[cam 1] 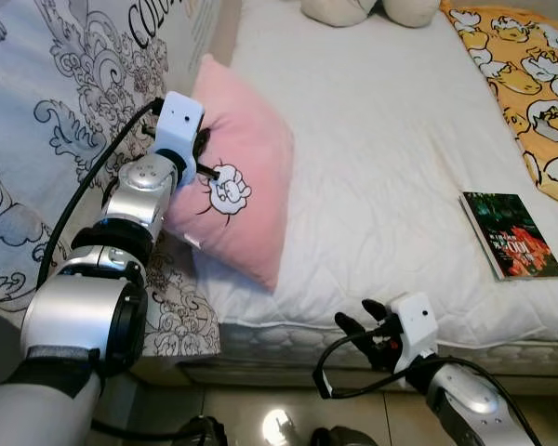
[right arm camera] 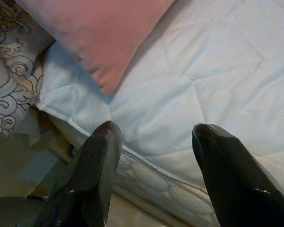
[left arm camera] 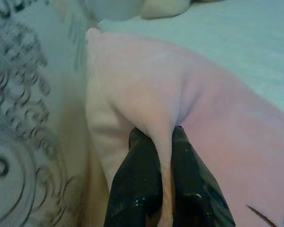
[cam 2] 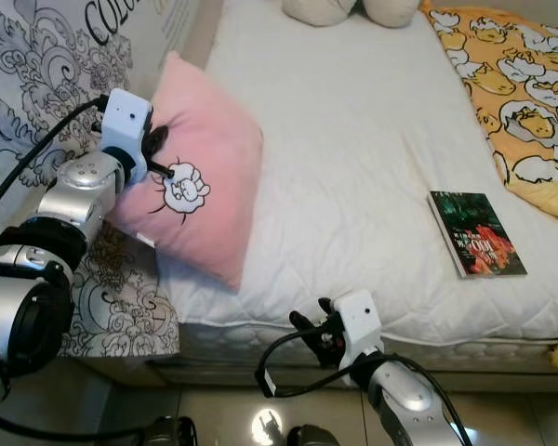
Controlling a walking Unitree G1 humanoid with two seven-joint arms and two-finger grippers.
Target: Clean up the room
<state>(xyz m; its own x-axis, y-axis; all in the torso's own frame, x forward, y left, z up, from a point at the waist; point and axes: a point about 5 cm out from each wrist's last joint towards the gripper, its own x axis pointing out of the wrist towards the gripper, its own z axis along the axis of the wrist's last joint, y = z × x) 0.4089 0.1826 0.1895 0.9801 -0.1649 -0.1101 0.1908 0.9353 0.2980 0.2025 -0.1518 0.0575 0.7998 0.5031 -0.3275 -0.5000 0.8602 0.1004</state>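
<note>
A pink pillow with a small white cartoon patch lies at the left edge of the white bed. My left gripper is shut on the pillow's left side; a fold of pink fabric is pinched between its black fingers. My right gripper hangs open at the bed's front edge, its fingers pointing at the mattress with nothing between them. The pillow's lower corner reaches toward the mattress edge.
A book with a dark green and red cover lies on the bed's right side. A yellow patterned blanket covers the far right. A grey ornate quilt hangs at the left. Cream cushions sit at the head.
</note>
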